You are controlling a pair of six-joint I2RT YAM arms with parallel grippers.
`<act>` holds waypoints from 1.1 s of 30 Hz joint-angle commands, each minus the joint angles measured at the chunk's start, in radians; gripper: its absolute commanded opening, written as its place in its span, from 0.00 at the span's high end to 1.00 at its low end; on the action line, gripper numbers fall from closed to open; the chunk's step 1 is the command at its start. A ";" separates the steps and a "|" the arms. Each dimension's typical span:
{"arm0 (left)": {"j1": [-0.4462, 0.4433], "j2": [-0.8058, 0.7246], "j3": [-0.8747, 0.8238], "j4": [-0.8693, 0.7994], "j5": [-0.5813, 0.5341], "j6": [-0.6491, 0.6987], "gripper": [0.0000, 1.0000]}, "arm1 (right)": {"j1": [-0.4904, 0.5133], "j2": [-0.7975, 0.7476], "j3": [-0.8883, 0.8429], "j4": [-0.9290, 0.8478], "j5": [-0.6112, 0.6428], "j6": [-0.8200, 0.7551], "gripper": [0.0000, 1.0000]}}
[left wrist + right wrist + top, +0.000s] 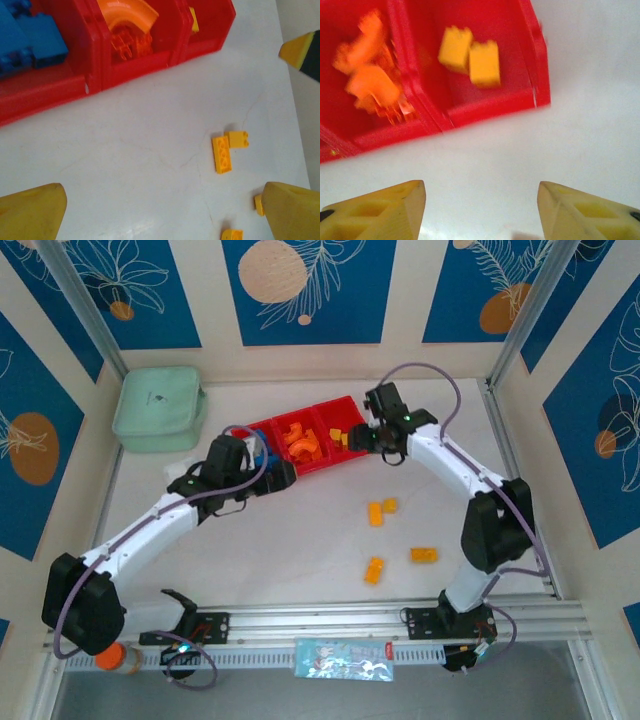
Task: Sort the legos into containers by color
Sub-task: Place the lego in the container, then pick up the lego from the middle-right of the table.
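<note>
I see my left gripper and right gripper with jaws spread and empty near the bright red plastic tray, and the long yellow plastic brick lies on the white bench, its long side pointing from tray to me, closer to the right arm.

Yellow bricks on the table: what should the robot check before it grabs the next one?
1. Right gripper open and empty: ok.
2. Left gripper open and empty: ok.
3. Room left in the yellow compartment: ok.
4. Four loose bricks lie unobstructed: ok.
5. Touching pair separate rather than clipped together: cannot tell.
</note>
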 commanded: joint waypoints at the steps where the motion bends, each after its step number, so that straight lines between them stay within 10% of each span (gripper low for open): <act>1: -0.048 -0.010 -0.037 0.030 0.013 -0.022 0.01 | -0.007 -0.064 -0.127 -0.031 0.008 0.051 0.37; 12: -0.162 0.056 -0.053 0.115 -0.014 -0.077 0.01 | -0.109 -0.165 -0.447 0.049 -0.042 0.150 0.32; 33: -0.196 0.104 -0.011 0.089 -0.039 -0.060 0.01 | -0.143 -0.033 -0.442 0.111 -0.120 0.094 0.66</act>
